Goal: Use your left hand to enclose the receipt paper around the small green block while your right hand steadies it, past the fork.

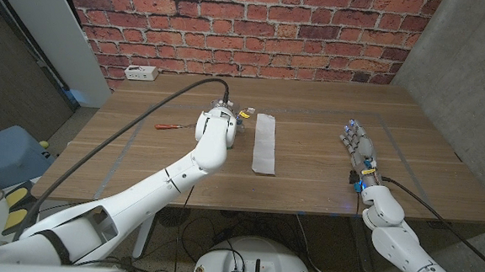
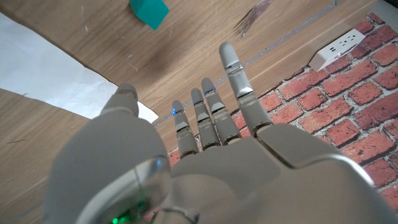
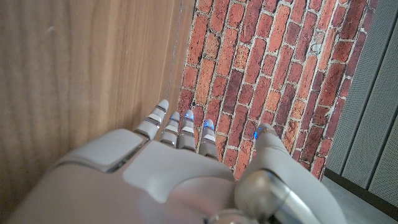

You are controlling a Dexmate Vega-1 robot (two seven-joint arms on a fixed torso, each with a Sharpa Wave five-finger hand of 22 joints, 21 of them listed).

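The white receipt paper (image 1: pixel 265 143) lies as a long strip at mid-table; one end of the receipt paper (image 2: pixel 50 68) shows in the left wrist view. My left hand (image 1: pixel 223 118) hovers just left of the strip's far end, fingers (image 2: pixel 239 84) stretched out and holding nothing. The small green block (image 2: pixel 149 11) sits on the wood beyond those fingertips, apart from the paper. A thin red-handled utensil (image 1: pixel 169 126) lies left of my left hand; a blurred grey pronged shape (image 2: pixel 252 18) shows near the block. My right hand (image 1: pixel 358 146) is far right above the table, fingers extended and holding nothing.
A white power strip (image 1: pixel 141 73) sits at the table's far left edge against the brick wall (image 1: pixel 249 27), also seen as the power strip (image 2: pixel 339 46). A grey wall (image 1: pixel 474 74) borders the right side. A tape line (image 1: pixel 394 133) marks the tabletop.
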